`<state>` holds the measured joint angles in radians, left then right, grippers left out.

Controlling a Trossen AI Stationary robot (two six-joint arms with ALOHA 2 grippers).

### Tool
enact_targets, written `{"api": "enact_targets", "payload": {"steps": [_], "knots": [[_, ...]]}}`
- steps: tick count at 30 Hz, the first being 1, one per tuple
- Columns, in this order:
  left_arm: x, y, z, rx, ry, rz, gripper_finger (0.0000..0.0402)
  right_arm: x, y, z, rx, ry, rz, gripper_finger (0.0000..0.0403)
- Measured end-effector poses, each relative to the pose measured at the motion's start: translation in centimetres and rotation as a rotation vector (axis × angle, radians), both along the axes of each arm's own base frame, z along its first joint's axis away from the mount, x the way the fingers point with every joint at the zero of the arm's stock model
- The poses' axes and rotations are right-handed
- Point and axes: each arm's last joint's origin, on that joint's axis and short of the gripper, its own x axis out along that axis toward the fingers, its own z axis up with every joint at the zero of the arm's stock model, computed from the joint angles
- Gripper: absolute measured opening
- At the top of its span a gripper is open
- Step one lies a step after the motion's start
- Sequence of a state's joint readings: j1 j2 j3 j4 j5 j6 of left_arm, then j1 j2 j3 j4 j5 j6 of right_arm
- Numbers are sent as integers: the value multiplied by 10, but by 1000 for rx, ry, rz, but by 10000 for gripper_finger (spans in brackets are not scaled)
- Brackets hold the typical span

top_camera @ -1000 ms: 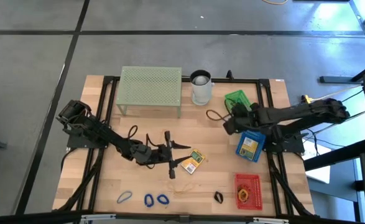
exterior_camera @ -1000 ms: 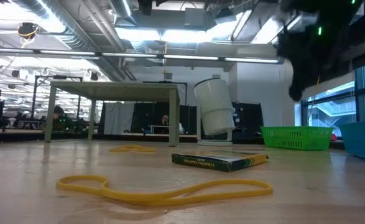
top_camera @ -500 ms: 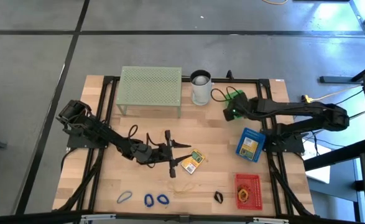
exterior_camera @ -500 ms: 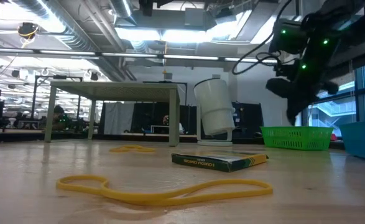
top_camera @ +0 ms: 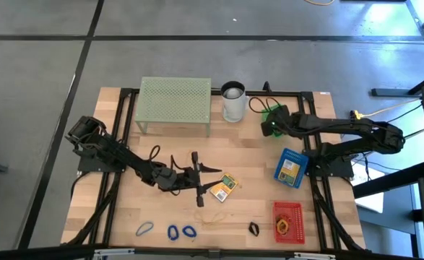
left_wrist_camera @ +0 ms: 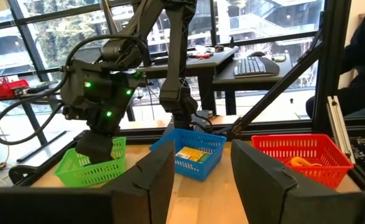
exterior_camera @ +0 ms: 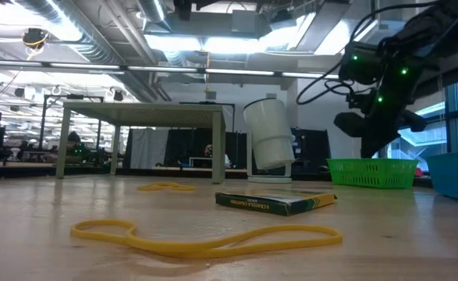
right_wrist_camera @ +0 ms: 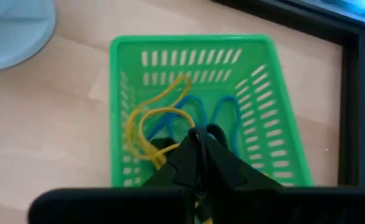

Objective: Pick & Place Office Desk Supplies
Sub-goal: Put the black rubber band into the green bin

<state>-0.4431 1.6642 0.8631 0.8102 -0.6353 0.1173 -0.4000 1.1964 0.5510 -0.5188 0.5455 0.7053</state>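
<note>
The high view looked straight down on the whole surface (top_camera: 248, 155). The low view sat at surface level, facing the room. The left wrist view looked forward, the right one down; all four shared the green basket (right_wrist_camera: 198, 112).

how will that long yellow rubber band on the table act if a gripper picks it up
The yellow rubber band lies in slack, wavy loops, so it will probably droop and stretch. It looks thin and light. Lying flat on the table, it may be hard to pinch.

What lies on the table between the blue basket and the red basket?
Nothing: in the high view, only bare wood lies between the blue basket and the red basket. The left wrist view shows the same gap.
</note>
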Motion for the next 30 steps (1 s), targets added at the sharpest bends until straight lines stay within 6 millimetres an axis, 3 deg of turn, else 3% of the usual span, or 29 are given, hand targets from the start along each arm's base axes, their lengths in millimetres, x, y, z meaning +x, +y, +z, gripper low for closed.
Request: {"api": "enact_targets", "payload": {"steps": [16,30], "knots": [[0,0,0,0,0,0,149,5,-6,-16,79,51,4,25],[0,0,-3,14,34,1,151,5,-6,-16,52,71,9,179]]}}
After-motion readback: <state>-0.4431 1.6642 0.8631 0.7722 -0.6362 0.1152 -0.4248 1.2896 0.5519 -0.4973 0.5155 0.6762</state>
